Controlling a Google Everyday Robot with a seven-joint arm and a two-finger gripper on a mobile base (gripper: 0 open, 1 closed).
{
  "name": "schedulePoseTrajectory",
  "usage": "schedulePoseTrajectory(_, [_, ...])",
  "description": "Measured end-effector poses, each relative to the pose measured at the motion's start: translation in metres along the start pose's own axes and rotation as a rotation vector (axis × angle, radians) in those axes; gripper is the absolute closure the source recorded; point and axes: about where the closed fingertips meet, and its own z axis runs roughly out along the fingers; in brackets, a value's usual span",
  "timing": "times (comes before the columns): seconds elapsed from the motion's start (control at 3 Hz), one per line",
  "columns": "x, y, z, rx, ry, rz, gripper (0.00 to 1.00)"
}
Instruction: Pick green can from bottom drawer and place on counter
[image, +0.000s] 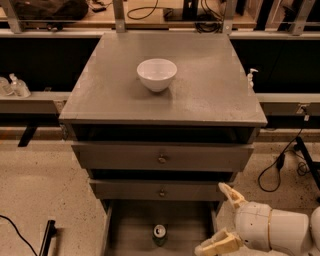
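The green can (159, 234) stands upright on the floor of the bottom drawer (130, 235), which is pulled out; its silver top faces up. My gripper (220, 220) is at the lower right, just right of the can and above the drawer's right side, with its two cream fingers (231, 194) spread apart and nothing between them. The counter (210, 95) is the grey cabinet top above the drawers. A white bowl (157, 74) sits on it near the middle back.
Two closed drawers with small round knobs (161, 160) sit above the open one. A wooden bench with cables (150, 12) runs behind the cabinet. A black cable (277, 165) lies on the speckled floor at right, and a dark bar (45, 239) at lower left.
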Motion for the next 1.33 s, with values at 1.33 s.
schedulePoseTrajectory(1.33, [0.142,-0.028,0.089,0.115,0.016,-0.126,0.00])
